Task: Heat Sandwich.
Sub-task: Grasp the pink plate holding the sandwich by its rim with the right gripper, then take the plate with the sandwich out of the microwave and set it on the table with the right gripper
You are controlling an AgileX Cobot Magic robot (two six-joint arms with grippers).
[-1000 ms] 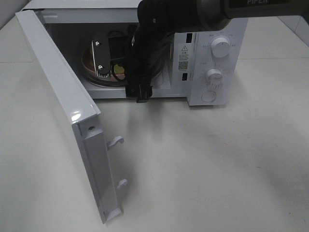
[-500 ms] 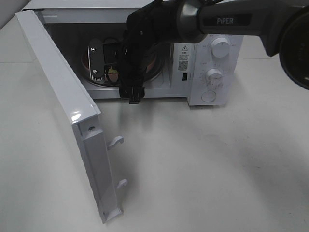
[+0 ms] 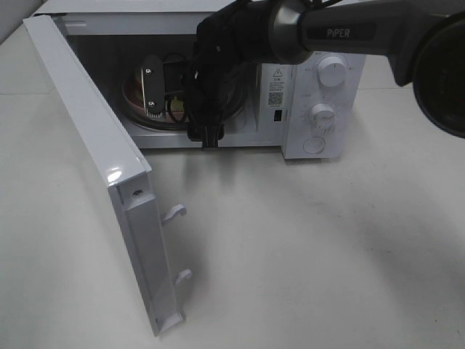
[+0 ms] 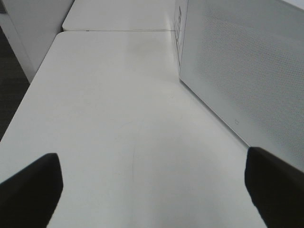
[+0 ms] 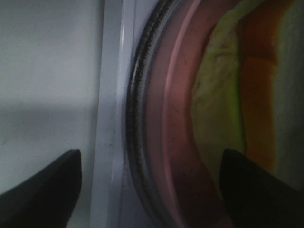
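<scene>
A white microwave stands at the back of a pale table, its door swung wide toward the left side of the high view. Inside the cavity a round glass turntable carries a pink plate, and the sandwich lies on that plate. From my right wrist camera I see it very close: pale yellow-green filling, an orange-brown band of crust beside it, and the pink rim curving past, with the turntable's dark edge just outside the rim. In the high view my arm hides most of the sandwich; only a sliver of plate and a patch of yellow show.

My right gripper reaches into the cavity just above the plate. Its fingers stand apart, one dark tip over the microwave's white sill, the other over the plate beside the sandwich; they clamp on nothing.

My left gripper is off to the side of the microwave, over bare table, with its two dark fingertips spread wide and nothing between them. The high camera does not show it.

Compared with half a second ago, my right arm has shifted slightly to the right, and the pale finger plate now sits a little further right and higher over the turntable. The door and the microwave have stayed where they were.
</scene>
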